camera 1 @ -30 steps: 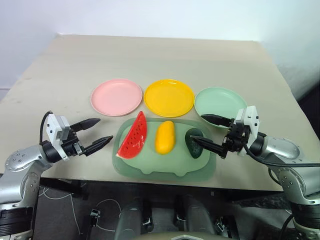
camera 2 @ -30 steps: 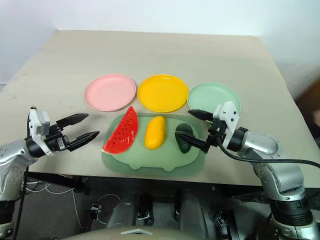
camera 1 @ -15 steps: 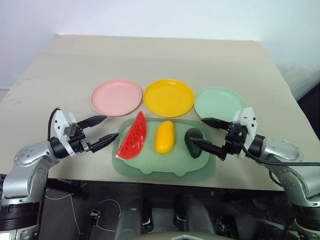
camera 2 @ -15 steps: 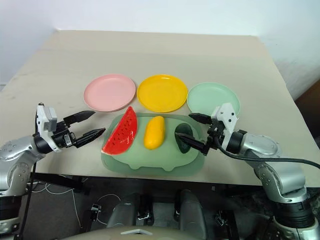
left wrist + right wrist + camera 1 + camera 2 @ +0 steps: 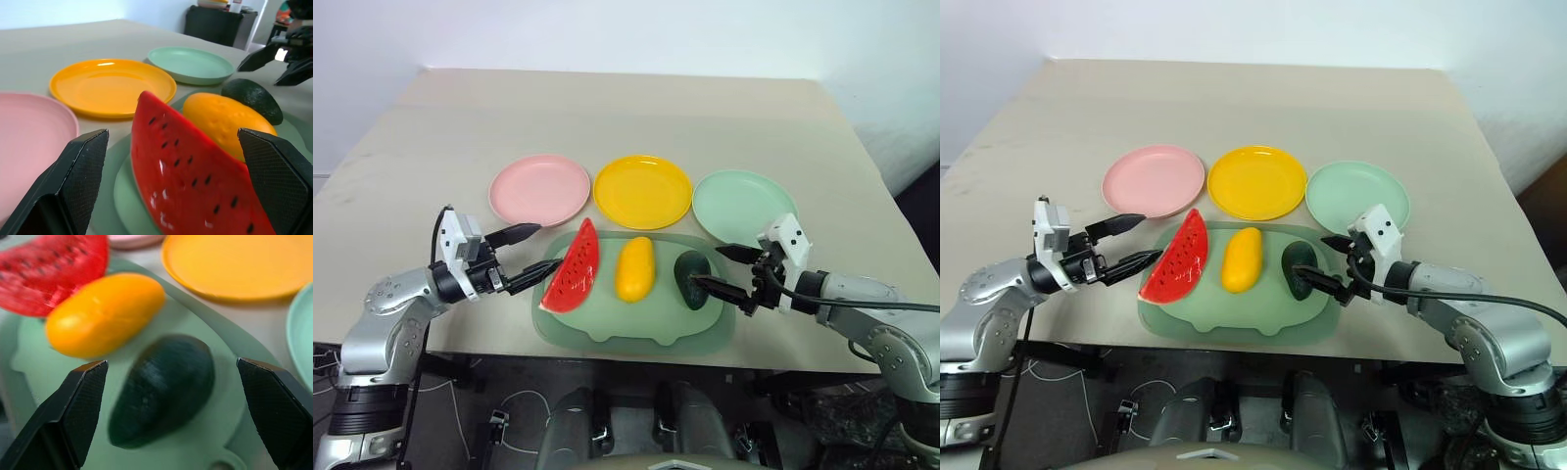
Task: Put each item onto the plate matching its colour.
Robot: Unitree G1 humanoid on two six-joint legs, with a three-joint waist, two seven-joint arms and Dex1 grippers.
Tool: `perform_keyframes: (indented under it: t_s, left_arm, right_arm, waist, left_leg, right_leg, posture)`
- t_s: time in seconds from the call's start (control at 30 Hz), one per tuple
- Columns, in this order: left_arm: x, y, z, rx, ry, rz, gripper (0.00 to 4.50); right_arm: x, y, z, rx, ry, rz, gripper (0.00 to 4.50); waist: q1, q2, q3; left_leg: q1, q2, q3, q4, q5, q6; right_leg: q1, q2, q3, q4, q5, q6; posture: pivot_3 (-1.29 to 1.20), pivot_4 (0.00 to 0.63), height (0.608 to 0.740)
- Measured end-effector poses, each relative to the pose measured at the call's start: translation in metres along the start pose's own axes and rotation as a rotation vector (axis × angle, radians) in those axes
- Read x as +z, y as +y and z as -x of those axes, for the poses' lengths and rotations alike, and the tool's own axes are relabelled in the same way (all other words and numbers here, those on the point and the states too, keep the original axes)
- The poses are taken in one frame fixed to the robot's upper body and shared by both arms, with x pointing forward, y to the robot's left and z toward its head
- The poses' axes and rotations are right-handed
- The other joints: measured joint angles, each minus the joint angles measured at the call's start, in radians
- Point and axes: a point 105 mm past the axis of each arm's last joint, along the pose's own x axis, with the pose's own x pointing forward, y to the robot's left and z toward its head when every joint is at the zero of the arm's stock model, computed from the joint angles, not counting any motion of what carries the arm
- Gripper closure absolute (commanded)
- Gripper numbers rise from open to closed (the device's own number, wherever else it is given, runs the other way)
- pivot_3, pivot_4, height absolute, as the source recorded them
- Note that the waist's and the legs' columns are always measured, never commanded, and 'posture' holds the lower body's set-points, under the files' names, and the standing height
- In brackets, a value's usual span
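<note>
Over the last second both arms have closed in on the mat point(image 5: 636, 328). The left gripper point(image 5: 532, 253) has slid in from the table edge until its spread fingers bracket the near end of the watermelon point(image 5: 575, 268). The right gripper point(image 5: 724, 270) has dipped and tilted down toward the avocado point(image 5: 693, 279); its lower finger tip now lies against or just beside the fruit, and contact cannot be told. Both claws are released and hold nothing. In the left wrist view the wedge sits between the two fingers; in the right wrist view the avocado lies centred between the right ones. Judging by this, two picks are being lined up at once, and no fruit has left the mat yet.

All three fruits rest side by side on the mat: watermelon on the left, mango point(image 5: 635, 268) in the middle, avocado on the right. Behind them sit the pink plate point(image 5: 540, 189), yellow plate point(image 5: 643, 191) and green plate point(image 5: 740, 206) in a row, all bare, each roughly behind its matching fruit.

The watermelon is a glossy red wedge with dark seed marks and a thin whitish rind, standing on its curved edge. The mango is a smooth, matt yellow oval. The avocado is a dark green lump with a finely pebbled skin. The plates look like smooth, shallow, rimmed plastic, and the mat is a pale green rounded rectangle with a raised lip.
</note>
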Motion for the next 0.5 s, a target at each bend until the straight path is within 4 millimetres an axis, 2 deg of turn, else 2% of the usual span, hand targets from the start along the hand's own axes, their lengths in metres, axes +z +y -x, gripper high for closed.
perform_keyframes:
  t_s: [0.23,0.5]
  left_arm:
    - [0.001,0.000,-0.004,-0.010,-0.012,-0.004,0.06]
    - [-0.001,0.000,-0.003,0.001,-0.007,0.002,0.06]
  right_arm:
    - [-0.011,-0.002,-0.010,-0.022,0.092,-0.066,0.00]
    - [-0.013,-0.001,-0.023,0.000,0.150,-0.147,0.00]
  waist:
    - [0.001,0.000,0.000]
    - [0.000,0.000,0.000]
  left_leg:
    - [0.000,0.000,0.000,0.001,0.000,0.000]
    - [0.000,0.000,0.000,0.001,0.000,0.000]
  right_leg:
    - [0.000,0.000,0.000,0.000,0.000,0.000]
    - [0.000,0.000,0.000,0.002,0.001,0.001]
  posture:
    - [0.00,0.150,0.696]
    - [0.00,0.150,0.696]
